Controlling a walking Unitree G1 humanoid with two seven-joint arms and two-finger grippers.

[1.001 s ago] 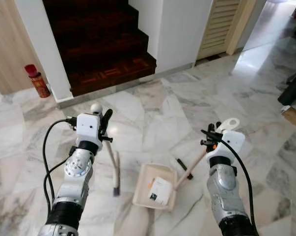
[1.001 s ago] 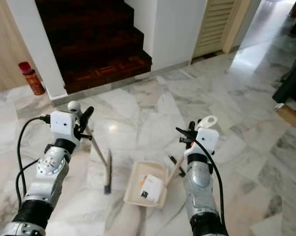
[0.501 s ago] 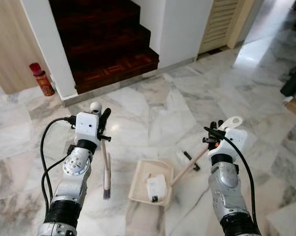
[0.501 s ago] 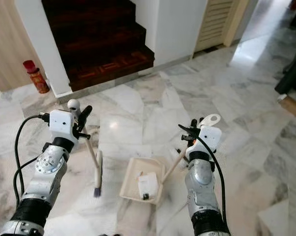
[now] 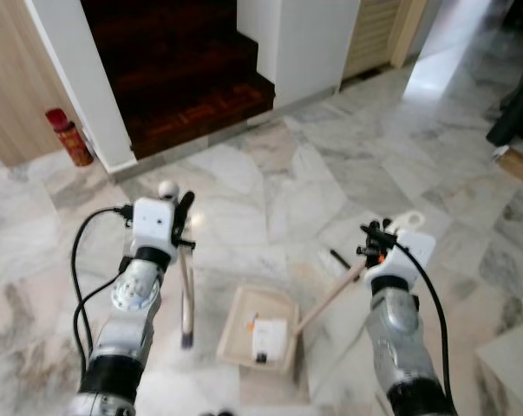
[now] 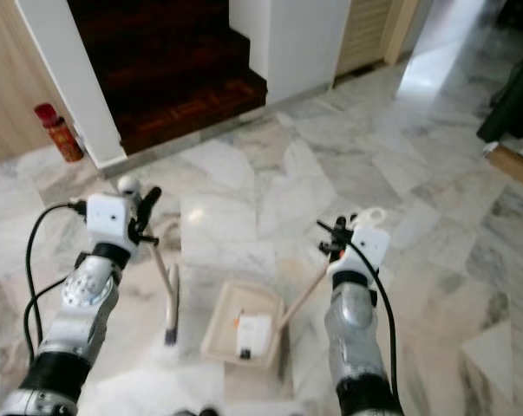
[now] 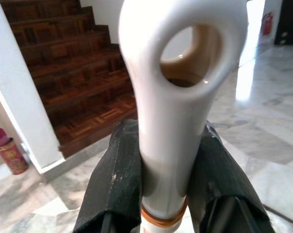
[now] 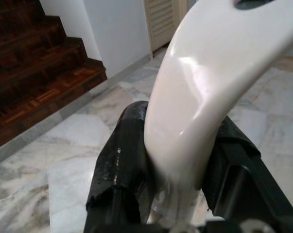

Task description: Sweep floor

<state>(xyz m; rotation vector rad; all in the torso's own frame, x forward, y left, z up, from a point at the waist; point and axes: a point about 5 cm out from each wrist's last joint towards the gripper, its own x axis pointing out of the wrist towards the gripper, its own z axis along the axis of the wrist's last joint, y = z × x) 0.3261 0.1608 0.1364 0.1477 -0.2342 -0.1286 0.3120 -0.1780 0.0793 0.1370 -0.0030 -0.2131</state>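
Left gripper (image 7: 165, 179) clamps the broom handle (image 5: 187, 286); right gripper (image 8: 178, 160) clamps the dustpan handle (image 5: 330, 299). Keep the dustpan (image 5: 259, 338), holding paper scraps (image 5: 266, 334), flat while sweeping gently toward it.

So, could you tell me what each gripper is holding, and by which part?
Left gripper grips the broom at its handle's top; right gripper grips the dustpan by its long handle's end.

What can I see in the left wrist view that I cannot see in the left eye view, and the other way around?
Left wrist view: the hanging hole in the broom handle, clamped between the left gripper's black fingers.

Left eye view: the brush head on the floor, the dustpan with a paper scrap inside, and the right gripper on the dustpan handle.

Both: the dark stairs and the red can.
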